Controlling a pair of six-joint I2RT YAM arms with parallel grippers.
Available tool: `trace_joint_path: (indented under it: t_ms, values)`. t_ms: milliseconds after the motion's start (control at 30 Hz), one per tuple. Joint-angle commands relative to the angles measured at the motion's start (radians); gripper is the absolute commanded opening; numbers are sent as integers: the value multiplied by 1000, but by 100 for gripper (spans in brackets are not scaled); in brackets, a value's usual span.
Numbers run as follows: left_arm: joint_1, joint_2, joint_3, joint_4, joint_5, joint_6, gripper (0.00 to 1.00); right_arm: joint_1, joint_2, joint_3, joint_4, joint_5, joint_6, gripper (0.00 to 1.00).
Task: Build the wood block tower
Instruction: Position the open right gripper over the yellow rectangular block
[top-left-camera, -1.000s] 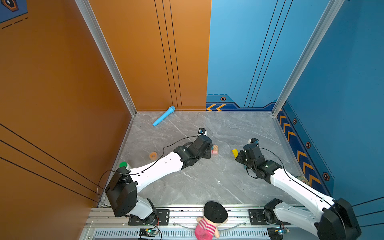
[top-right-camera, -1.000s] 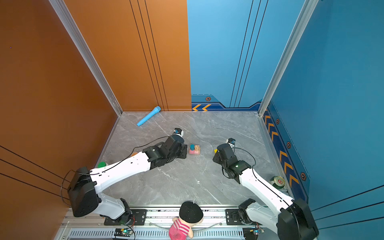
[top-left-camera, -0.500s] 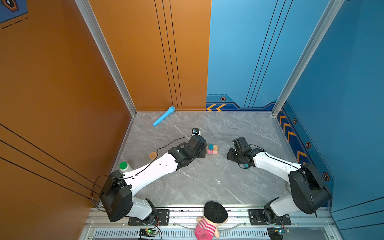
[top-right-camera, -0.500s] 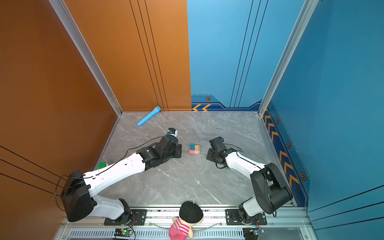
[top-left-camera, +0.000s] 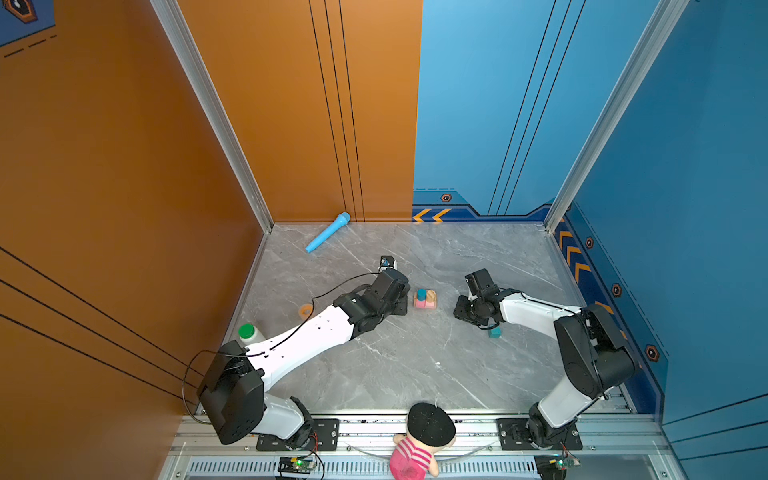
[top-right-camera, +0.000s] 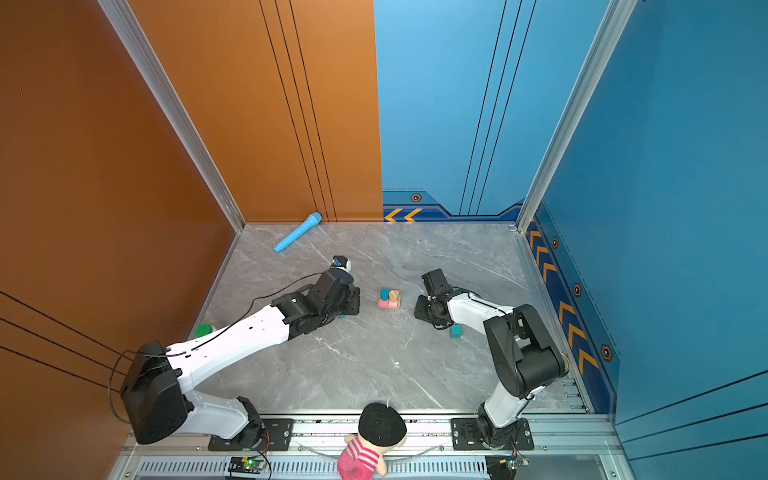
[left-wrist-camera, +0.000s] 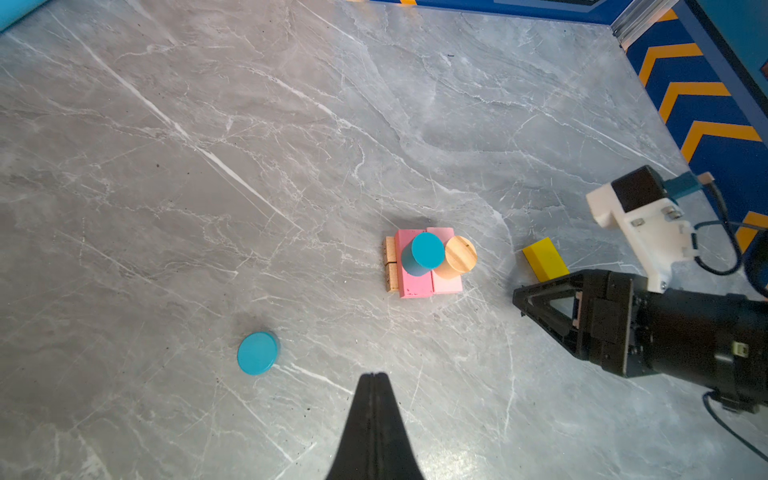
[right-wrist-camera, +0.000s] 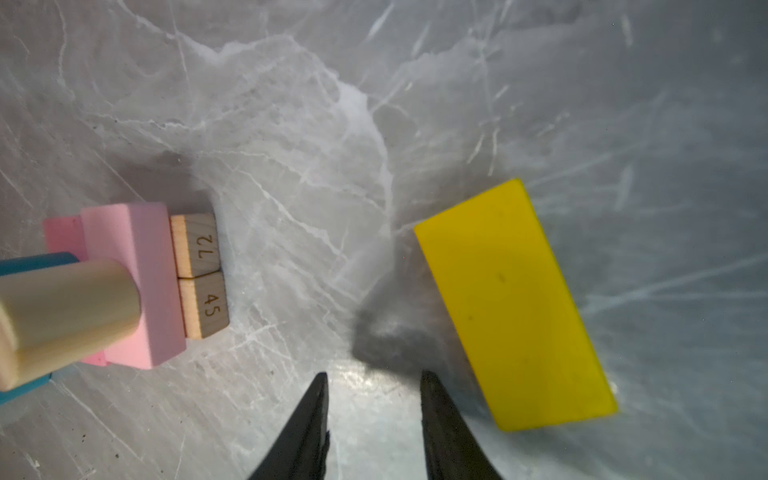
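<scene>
So, starting on the tower's left: my left gripper (left-wrist-camera: 374, 376) hangs near it with its jaws pressed together and nothing between them. A loose blue cylinder (left-wrist-camera: 257, 353) stands on end on the table (left-wrist-camera: 291, 124), also left of the tower and apart from it.

The tower (left-wrist-camera: 428, 262) itself is low. It has tan bars (right-wrist-camera: 199, 274) at the bottom and pink bars (right-wrist-camera: 141, 232) laid across them. A stacked blue cylinder (left-wrist-camera: 426, 251) and a tan cylinder (left-wrist-camera: 459, 257) stand side by side on the pink.

Just right of the tower the yellow bar (right-wrist-camera: 515, 303) lies flat, not touching it. My right gripper (right-wrist-camera: 374, 374) sits low on that same side, jaws partly parted and empty. The yellow bar lies beside one jaw, not between the two. Farther right of the tower a teal cube (top-left-camera: 494, 332) lies alone.

I judge the yellow bar to be light and stiff, with smooth paint that may slip. I would straddle its narrow width at mid-length, one jaw on each long side, and squeeze gently. The tower looks touchy, since the cylinders merely rest there. A bar laid across them must come down level or they will tip.
</scene>
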Motion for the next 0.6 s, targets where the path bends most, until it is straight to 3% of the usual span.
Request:
trace_joint_path:
  t_ms: [0,567]
  values:
    - [14,-3,-16,-12,1,12,0,-25,24,25,-38,-19,-33,33]
    - [24,25,-7,-11,19,12,0,-109,-10,48,-153,-5,-118,33]
